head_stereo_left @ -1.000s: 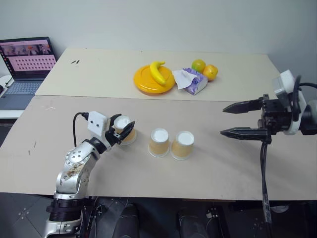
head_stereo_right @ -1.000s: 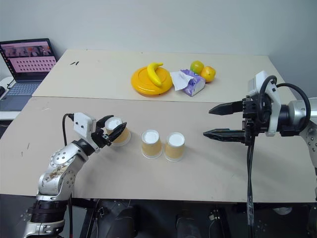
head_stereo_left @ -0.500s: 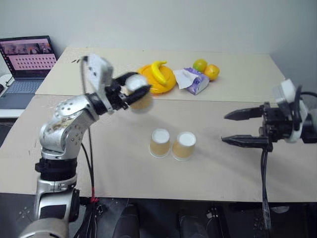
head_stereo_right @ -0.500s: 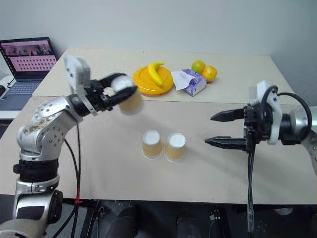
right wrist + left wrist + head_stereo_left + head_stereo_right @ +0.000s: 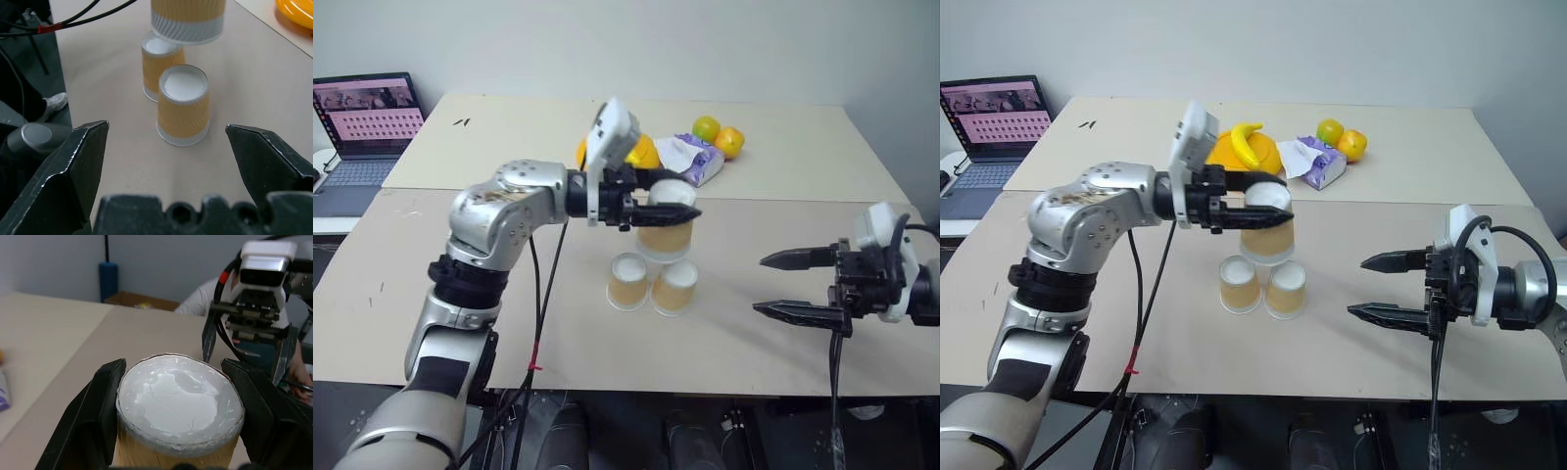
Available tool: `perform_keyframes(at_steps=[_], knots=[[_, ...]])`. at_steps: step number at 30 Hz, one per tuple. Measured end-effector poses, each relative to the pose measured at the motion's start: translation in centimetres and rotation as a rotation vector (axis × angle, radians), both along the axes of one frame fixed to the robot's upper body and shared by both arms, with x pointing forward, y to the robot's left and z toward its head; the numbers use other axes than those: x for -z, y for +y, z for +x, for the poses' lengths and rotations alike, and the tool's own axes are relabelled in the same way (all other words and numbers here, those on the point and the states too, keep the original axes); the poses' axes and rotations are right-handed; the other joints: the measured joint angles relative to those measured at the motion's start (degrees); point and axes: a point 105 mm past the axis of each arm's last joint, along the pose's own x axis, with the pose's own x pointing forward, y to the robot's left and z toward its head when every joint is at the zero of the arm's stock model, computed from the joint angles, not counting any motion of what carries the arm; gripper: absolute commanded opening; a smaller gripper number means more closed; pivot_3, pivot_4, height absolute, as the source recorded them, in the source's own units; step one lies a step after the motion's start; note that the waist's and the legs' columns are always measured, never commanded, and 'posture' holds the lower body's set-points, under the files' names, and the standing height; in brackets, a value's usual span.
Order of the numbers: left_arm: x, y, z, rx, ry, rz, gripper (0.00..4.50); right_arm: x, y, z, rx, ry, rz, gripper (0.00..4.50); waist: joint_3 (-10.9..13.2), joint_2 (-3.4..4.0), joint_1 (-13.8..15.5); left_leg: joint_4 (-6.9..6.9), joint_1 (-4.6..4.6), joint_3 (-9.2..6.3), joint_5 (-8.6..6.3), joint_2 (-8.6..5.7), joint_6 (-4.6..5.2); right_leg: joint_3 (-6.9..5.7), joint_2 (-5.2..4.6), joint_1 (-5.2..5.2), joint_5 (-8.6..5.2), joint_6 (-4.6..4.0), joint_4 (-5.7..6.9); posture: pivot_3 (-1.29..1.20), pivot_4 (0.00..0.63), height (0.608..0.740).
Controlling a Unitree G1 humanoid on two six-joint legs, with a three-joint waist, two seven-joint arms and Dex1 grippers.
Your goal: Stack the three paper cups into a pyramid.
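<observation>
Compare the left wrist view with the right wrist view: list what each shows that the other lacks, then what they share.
Left wrist view alone: the white base of the held cup clamped between the left pincer fingers, a person seated beyond the table, and the right pincer seen from the front.

Right wrist view alone: the two standing cups upside down and side by side on the table, a sliver of the yellow plate, and the right pincer's open fingers.

Both: the held cup, hanging above the two standing cups, and the tan table.
</observation>
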Motion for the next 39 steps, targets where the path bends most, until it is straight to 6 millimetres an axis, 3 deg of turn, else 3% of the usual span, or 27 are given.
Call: perform_keyframes(at_steps=[9, 14, 24, 28, 29, 39], knots=[[1.2, -0.2, -0.2, 0.013, -0.010, 0.033, 3.01, -0.3, 0.6, -0.5, 0.023, -0.045, 0.016, 4.50, 0.00, 0.00, 0.19, 0.05, 0.01, 0.00, 0.00, -0.01, 0.00, 0.00, -0.01, 0.04, 0.00, 0.01, 0.01, 0.00, 0.150, 0.732], [3.3, 0.5, -0.1, -0.019, 0.025, 0.030, 3.01, -0.6, 0.6, -0.3, 0.040, -0.062, 0.019, 4.50, 0.00, 0.00, 0.20, 0.04, 0.01, 0.00, 0.00, 0.00, 0.00, 0.00, -0.01, 0.03, 0.00, 0.00, 0.01, 0.00, 0.150, 0.732], [3.4, 0.9, -0.1, -0.042, 0.022, -0.007, 3.01, -1.3, 0.5, 0.3, 0.044, -0.083, 0.025, 4.50, 0.00, 0.00, 0.37, 0.08, 0.02, -0.01, 0.00, 0.00, 0.00, -0.01, -0.01, 0.06, 0.00, 0.00, 0.02, 0.00, 0.150, 0.732], [3.7, 0.9, -0.1, -0.049, 0.032, -0.011, 4.36, -1.2, 0.7, 0.4, 0.039, -0.078, 0.024, 4.50, 0.00, 0.00, 0.37, 0.09, 0.02, -0.01, 0.00, -0.01, 0.00, -0.01, -0.01, 0.06, 0.01, 0.00, 0.03, 0.00, 0.150, 0.732], [3.8, 0.9, -0.1, -0.051, 0.037, -0.011, 4.49, -1.2, 0.7, 0.4, 0.040, -0.080, 0.024, 4.50, 0.00, 0.00, 0.37, 0.09, 0.02, -0.01, 0.00, -0.01, 0.00, -0.01, -0.01, 0.06, 0.01, 0.00, 0.03, 0.00, 0.150, 0.732], [3.7, 0.8, 0.1, -0.065, 0.051, -0.021, 4.49, -1.3, 0.5, 0.6, 0.051, -0.079, 0.025, 4.50, 0.00, 0.00, 0.39, 0.09, 0.02, -0.01, 0.00, -0.01, 0.00, -0.01, -0.01, 0.06, 0.01, 0.00, 0.04, 0.00, 0.150, 0.732]])
